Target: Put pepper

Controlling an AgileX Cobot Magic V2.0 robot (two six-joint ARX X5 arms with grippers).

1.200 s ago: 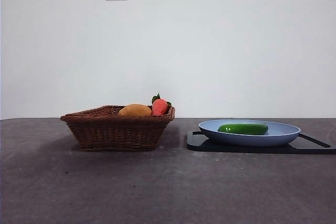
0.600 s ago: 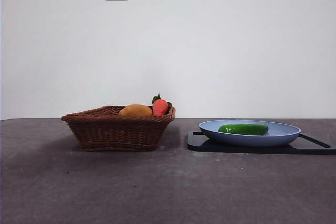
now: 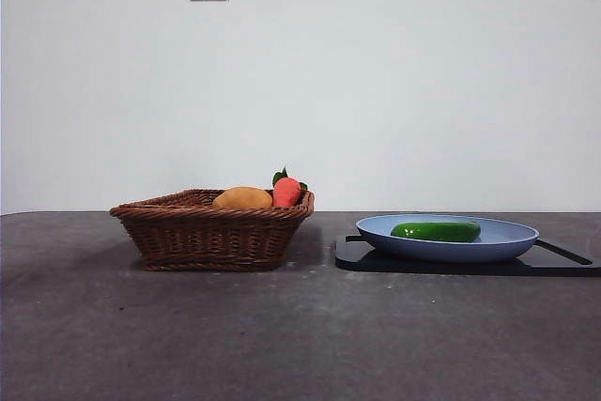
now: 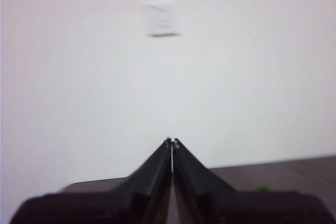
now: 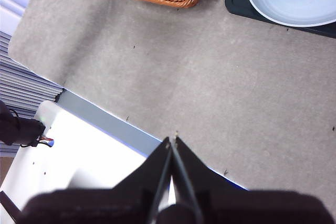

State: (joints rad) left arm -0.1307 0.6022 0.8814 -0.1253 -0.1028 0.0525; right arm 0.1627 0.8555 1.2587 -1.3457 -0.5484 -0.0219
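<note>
The pepper (image 3: 435,230) is seen lying on the blue plate (image 3: 507,241) at the lower right of the front view, beside the wicker basket (image 3: 211,230). No grasp is begun: the left gripper (image 4: 171,141) and right gripper (image 5: 172,140) are held closed, away from it. An approach and opened jaws are judged necessary next.

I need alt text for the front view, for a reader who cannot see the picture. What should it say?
A green pepper lies on a blue plate set on a black board, at the right of a dark table. To the left stands a wicker basket holding a yellow-orange fruit and a small red one. No gripper is visible.
</note>
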